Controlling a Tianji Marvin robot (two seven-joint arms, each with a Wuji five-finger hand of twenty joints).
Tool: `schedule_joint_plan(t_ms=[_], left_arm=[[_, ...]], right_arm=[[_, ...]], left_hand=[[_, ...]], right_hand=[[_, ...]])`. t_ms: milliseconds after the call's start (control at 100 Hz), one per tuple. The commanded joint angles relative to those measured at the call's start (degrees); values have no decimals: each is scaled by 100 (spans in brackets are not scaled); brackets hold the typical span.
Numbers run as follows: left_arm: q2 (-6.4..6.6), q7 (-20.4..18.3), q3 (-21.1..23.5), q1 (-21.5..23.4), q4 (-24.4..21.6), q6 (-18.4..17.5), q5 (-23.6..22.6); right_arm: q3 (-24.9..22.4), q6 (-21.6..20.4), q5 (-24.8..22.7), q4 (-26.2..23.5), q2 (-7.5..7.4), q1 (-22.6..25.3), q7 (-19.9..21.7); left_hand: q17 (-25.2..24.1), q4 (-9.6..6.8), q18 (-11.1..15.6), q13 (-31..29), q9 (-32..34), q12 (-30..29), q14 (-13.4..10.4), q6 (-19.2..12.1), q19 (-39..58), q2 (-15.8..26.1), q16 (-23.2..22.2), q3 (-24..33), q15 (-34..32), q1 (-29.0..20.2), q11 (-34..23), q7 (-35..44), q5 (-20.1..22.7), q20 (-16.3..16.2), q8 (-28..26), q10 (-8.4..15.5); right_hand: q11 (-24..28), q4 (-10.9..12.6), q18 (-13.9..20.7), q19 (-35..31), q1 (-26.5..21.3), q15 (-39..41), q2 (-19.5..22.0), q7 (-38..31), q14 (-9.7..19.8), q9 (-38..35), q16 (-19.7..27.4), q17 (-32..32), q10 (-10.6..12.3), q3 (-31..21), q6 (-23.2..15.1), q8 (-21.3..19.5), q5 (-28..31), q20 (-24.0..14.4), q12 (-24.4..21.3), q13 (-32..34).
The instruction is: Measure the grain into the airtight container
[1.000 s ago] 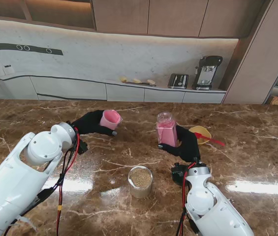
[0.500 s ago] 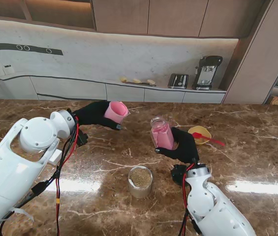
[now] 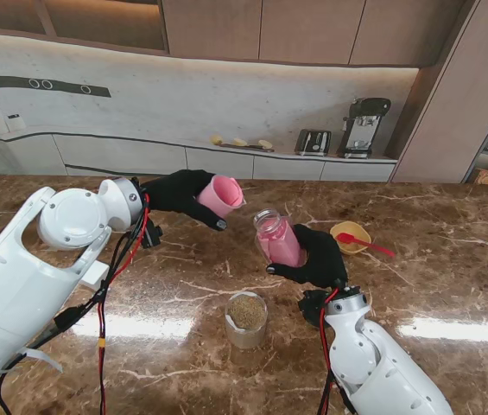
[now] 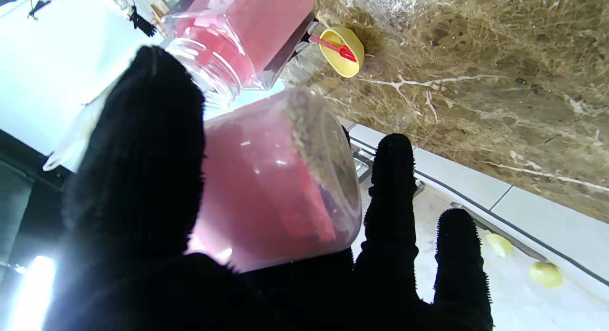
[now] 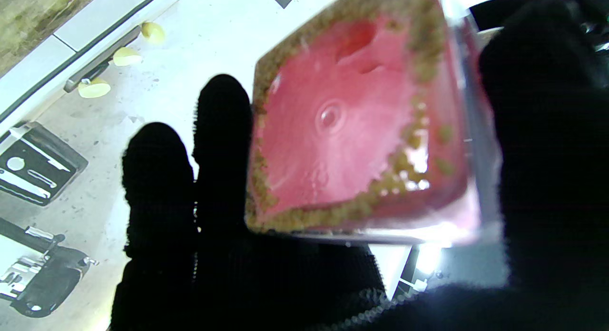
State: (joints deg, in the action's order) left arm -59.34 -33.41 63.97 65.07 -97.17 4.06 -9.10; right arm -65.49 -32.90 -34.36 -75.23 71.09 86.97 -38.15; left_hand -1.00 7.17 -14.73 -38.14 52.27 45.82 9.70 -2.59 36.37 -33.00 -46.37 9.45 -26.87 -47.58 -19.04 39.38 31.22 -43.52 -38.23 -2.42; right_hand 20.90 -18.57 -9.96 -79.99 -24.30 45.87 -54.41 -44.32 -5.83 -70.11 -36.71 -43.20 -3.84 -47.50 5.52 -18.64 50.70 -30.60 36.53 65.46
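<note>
Cup [image 3: 219,194] lifted, apparently nearer tilted container [image 3: 278,239].

The left hand [image 4: 200,255], gloved in black, grips a pink cup [image 4: 271,188] lying tilted on its side, thumb on one flank and fingers [image 4: 392,198] on the other. Brownish grain clings along the cup's inner wall near the base. Just beyond its rim is the mouth of a clear jar [image 4: 238,36] with pink inside. On the marble table [image 4: 476,60] lies a yellow bowl [image 4: 345,53] with a red scoop [image 4: 335,46] in it.
</note>
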Motion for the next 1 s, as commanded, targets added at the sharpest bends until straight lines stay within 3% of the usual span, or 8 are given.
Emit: schedule_joint_plan(t_ms=[0,330,990], left_arm=[[-11,-35,-59,-94,-55,-29,-21],[19,-214,-325,-370,-37,-55,-87],[148,-580,-490,-440,-270,-214,-541]], right_arm=[[-9,2,11,-71,-11,66,90],[10,48,-95,-219,-52,125,141],[6,198,-93,-330,-40,177,65]], left_hand=[[-73,-127,-67,-113,728,285,2,-892,209,1717,-125,691,-206,-1195,-720,705,1064,17,51,276],[-88,-150,-78,-117,743,507,6,-886,211,1710,-224,646,-273,-1268,-834,735,1114,39,233,232],[-129,-163,-47,-134,758,863,-36,-1036,137,1668,-386,671,-336,-1286,-912,854,1137,103,345,259]], right_hand=[[554,428,141,-62,-2205,56,818,-649,610,-555,-59,-48,1048,-2105,-2139,-267,963,-53,133,281],[554,429,135,-64,-2182,57,822,-661,607,-559,-76,-64,1025,-2108,-2126,-262,955,-55,127,294],[548,421,131,-70,-2168,47,865,-686,608,-545,-80,-64,1014,-2085,-2110,-236,922,-59,123,295]])
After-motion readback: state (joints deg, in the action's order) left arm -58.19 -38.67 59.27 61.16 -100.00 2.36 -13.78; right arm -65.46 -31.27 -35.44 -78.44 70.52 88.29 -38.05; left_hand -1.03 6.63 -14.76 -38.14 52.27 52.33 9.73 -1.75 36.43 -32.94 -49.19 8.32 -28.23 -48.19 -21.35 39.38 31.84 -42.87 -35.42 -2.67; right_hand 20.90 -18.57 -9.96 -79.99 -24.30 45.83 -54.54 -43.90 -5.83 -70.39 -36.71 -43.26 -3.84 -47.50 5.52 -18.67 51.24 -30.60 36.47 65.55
